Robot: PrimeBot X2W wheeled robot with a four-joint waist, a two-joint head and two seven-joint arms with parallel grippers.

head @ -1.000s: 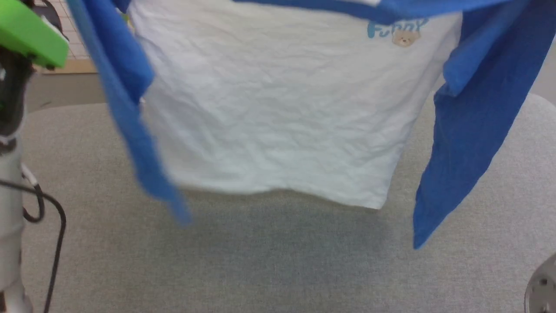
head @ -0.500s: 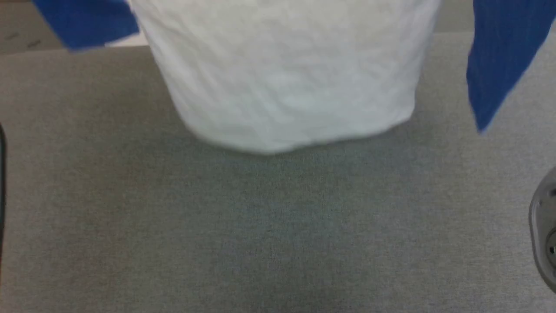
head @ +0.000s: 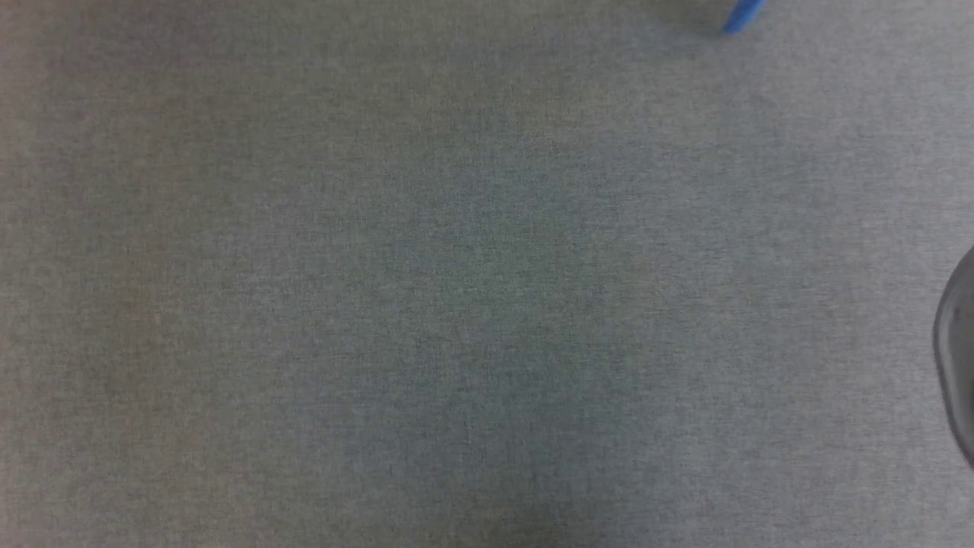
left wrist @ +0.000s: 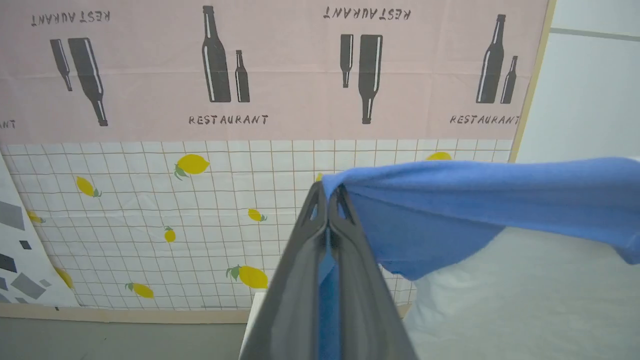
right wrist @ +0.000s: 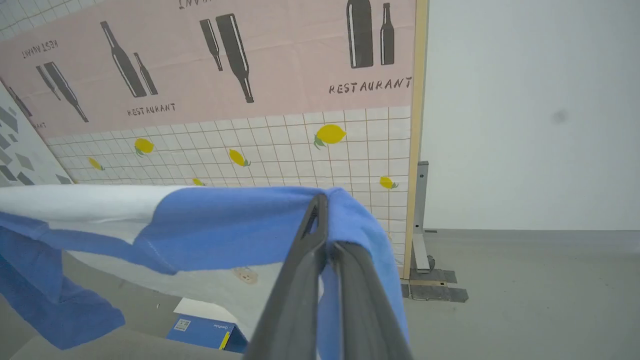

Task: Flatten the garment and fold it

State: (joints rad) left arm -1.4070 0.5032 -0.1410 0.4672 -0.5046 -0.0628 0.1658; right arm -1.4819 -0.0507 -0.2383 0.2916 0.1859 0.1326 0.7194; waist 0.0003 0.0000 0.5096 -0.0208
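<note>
The garment hangs stretched in the air between my two grippers. In the left wrist view my left gripper is shut on a blue fold of the garment, which runs off to the right. My right gripper is shut on the blue shoulder of the garment in the right wrist view. From there the cloth spans left, with a white band, a small bear print and a blue sleeve hanging down. A blue tip of the garment pokes in at the head view's top edge, above the grey table.
A wall panel printed with bottles and lemons stands behind the table. A blue box lies below the hanging cloth. A round grey part sits at the head view's right edge.
The head view has swung down onto the table top. The garment has slid up and out of it, leaving a blue tip. The left arm has also left that view.
</note>
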